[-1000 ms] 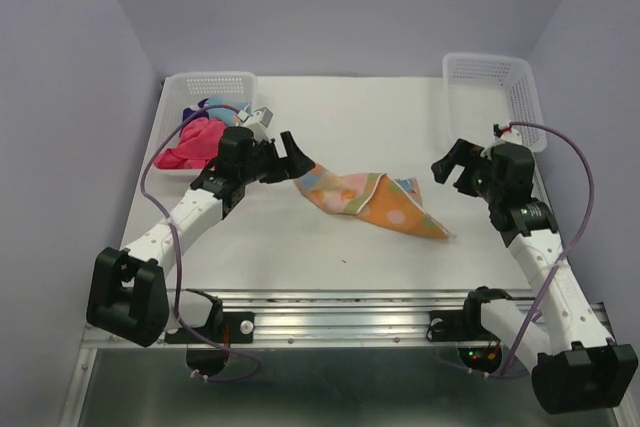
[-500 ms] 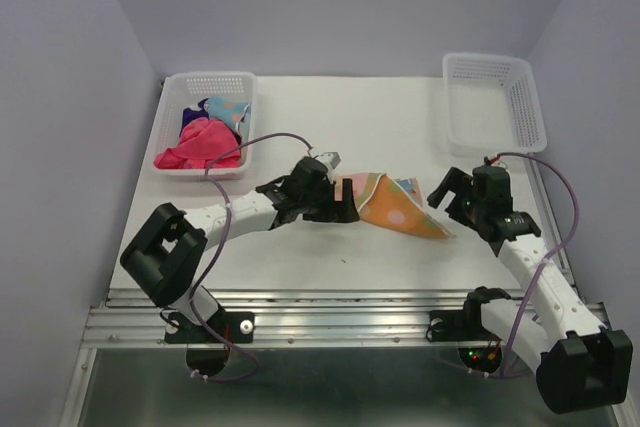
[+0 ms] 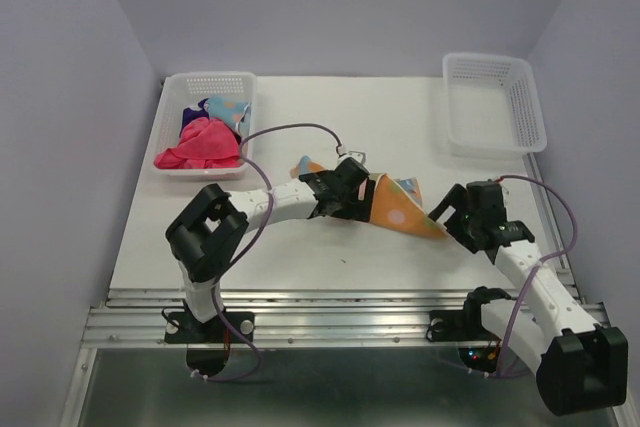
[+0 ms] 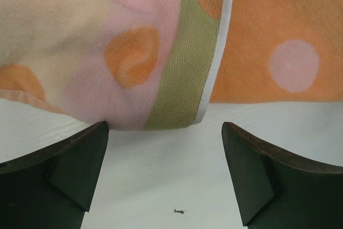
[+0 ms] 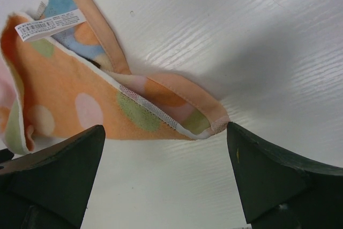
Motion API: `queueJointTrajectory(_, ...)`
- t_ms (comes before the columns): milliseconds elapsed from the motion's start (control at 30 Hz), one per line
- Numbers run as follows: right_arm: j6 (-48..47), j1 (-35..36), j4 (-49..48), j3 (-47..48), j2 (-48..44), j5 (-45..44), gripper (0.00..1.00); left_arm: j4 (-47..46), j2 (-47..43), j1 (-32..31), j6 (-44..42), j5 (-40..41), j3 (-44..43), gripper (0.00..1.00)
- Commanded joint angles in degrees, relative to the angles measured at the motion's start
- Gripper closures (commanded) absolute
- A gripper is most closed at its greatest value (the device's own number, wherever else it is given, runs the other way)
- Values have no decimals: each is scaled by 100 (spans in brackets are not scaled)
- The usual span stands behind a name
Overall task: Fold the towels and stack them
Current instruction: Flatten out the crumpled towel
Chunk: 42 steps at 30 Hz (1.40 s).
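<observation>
An orange towel with pale dots (image 3: 398, 209) lies rumpled on the table, mid-right; its light blue underside and a white tag (image 5: 49, 25) show in the right wrist view. My left gripper (image 3: 355, 202) is open and empty, low at the towel's near edge (image 4: 171, 100). My right gripper (image 3: 447, 211) is open at the towel's right corner (image 5: 206, 122), its fingers either side of it. A magenta-pink towel (image 3: 200, 143), a dark purple one (image 3: 190, 118) and a light blue one with orange blotches (image 3: 229, 108) lie heaped in the left basket.
The white mesh basket at the back left (image 3: 208, 79) holds the heaped towels. A second white mesh basket (image 3: 486, 60) stands at the back right with nothing in it. My left arm reaches across the table's middle.
My left gripper has swept right from beside the left basket to the towel's middle. My right gripper has moved down to the towel's right corner. The towel's left end is about where it was.
</observation>
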<state>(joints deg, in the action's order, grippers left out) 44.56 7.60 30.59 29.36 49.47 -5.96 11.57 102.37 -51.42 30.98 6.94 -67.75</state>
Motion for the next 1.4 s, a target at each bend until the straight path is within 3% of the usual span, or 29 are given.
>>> queueJointTrajectory(0, 229, -4, -412, -176, 159, 24, 0, 293, 55, -210, -250, 176, -265, 1)
queueJointTrajectory(167, 247, 5, -694, -326, 299, 279, 0, 389, 196, -237, -154, 394, -257, 1)
queueJointTrajectory(267, 255, 5, -765, -405, 396, 297, 0, 617, 327, -237, -5, 763, -397, 10)
queueJointTrajectory(500, 334, 5, -695, -546, 353, 166, 0, 838, 600, -237, 66, 1134, -547, 52)
queueJointTrajectory(567, 335, 5, -686, -572, 326, 147, 0, 820, 583, -237, 92, 1178, -407, 79)
queueJointTrajectory(600, 352, 5, -686, -598, 300, 130, 0, 820, 557, -237, 144, 1230, -363, 97)
queueJointTrajectory(933, 492, -4, -738, -756, 274, -63, 0, 267, -444, -246, 259, 1547, 507, 100)
queueJointTrajectory(1000, 519, 5, -835, -809, 247, -90, 5, 258, -533, -237, 268, 1556, 552, 100)
queueJointTrajectory(1167, 581, 5, -1283, -924, 238, -344, 34, 108, -753, -228, 207, 1416, 648, 100)
queueJointTrajectory(1233, 511, -4, -1450, -941, 238, -423, 64, -6, -814, -228, 189, 1363, 710, 100)
queueJointTrajectory(1300, 283, 5, -1581, -915, 168, -319, 78, -111, -850, -228, 189, 1293, 736, 100)
queueJointTrajectory(1367, -24, -4, -1661, -880, 54, -213, 99, -207, -841, -219, 189, 1205, 736, 100)
